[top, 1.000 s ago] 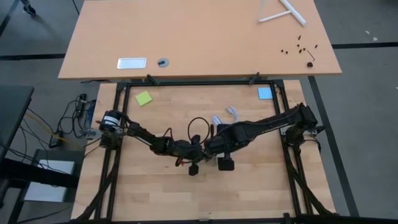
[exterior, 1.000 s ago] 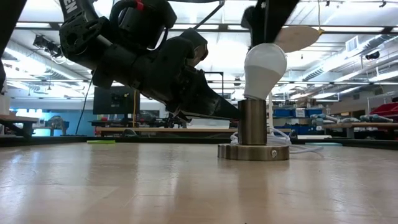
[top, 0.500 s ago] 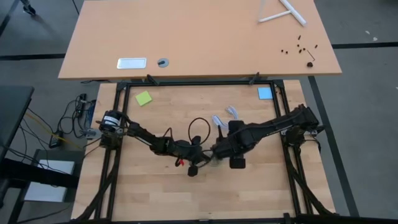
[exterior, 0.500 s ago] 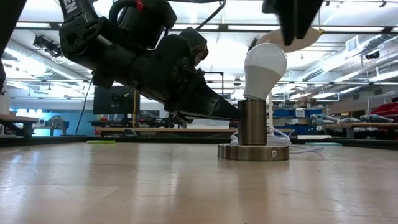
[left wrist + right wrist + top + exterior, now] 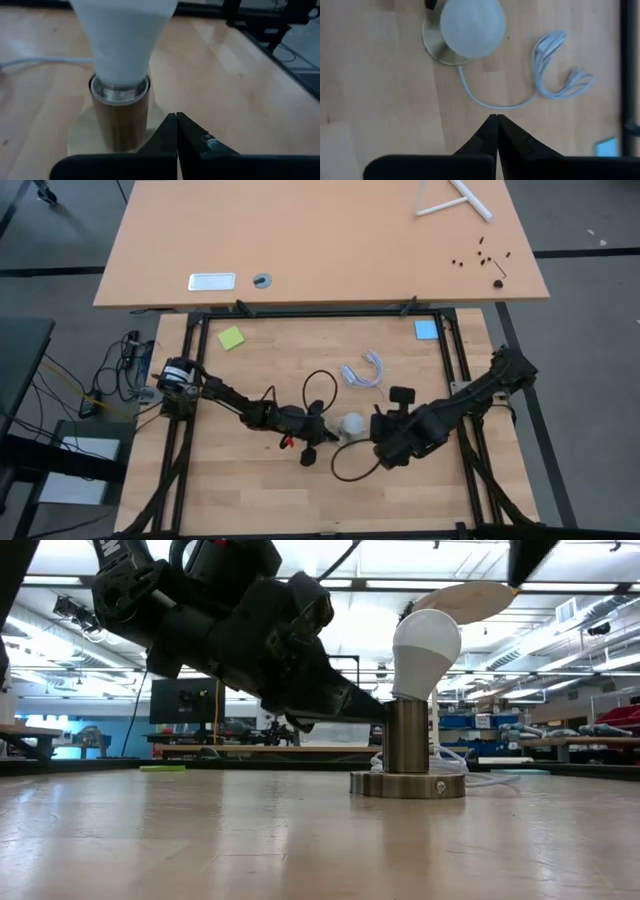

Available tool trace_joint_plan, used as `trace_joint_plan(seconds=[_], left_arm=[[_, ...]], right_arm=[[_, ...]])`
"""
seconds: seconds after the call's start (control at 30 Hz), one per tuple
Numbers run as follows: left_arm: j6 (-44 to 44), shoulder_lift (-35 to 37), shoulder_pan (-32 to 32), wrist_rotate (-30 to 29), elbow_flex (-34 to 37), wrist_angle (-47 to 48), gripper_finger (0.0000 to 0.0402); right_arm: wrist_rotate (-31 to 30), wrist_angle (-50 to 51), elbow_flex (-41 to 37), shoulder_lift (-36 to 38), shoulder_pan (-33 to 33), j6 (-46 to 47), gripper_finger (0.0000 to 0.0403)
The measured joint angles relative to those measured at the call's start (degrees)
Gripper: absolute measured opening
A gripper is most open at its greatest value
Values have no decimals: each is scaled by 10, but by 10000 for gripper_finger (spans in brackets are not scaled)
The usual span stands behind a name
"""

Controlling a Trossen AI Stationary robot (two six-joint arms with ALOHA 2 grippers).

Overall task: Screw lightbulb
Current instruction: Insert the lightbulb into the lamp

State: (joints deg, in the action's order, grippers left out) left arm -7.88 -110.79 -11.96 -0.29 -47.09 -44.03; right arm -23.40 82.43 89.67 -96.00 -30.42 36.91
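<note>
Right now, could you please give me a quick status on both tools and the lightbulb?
Left tool shut, tips by the socket. Right tool shut, above and clear. Lightbulb upright in socket, untouched. White cord coiled behind, not obstructing.

You have a wooden tabletop (image 5: 250, 490). On it stands a round metal socket (image 5: 407, 781) with its white cord (image 5: 362, 372) coiled nearby. A green sticky note (image 5: 231, 338) and a blue one (image 5: 426, 330) lie at the far corners.
</note>
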Motion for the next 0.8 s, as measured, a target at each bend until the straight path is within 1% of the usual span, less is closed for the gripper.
trace_joint_plan(seconds=[0.1, 0.2, 0.3, 0.37, 0.43, 0.47, 0.6, 0.67, 0.73, 0.8], left_arm=[[0, 0, -2, 1, 0, -6, 0], [1, 0, -2, 6, 0, -13, 0], [1, 0, -2, 6, 0, -14, 0], [-1, 0, -2, 6, 0, -17, 0], [-1, 0, -4, 6, 0, -16, 0], [-2, 0, -5, 6, 0, -16, 0], [-23, 3, -8, 26, 0, -41, 0], [-33, 6, -9, 34, 0, -61, 0], [-36, 14, -9, 36, 0, -67, 0], [-33, 20, -8, 36, -5, -73, 0]], right_arm=[[3, -66, -74, 18, -3, 41, 8], [12, -123, -142, 22, 3, 92, 8], [55, -189, -198, 14, 14, 95, 20], [55, -228, -234, 14, 16, 99, 23], [25, -262, -263, 16, 9, 106, 15], [-3, -267, -274, 19, 3, 119, 9], [-153, -273, -305, 34, -22, 230, 9], [-211, -286, -318, 42, -34, 276, 9], [-251, -326, -329, 50, -44, 289, 5], [-274, -372, -341, 55, -50, 277, 4]])
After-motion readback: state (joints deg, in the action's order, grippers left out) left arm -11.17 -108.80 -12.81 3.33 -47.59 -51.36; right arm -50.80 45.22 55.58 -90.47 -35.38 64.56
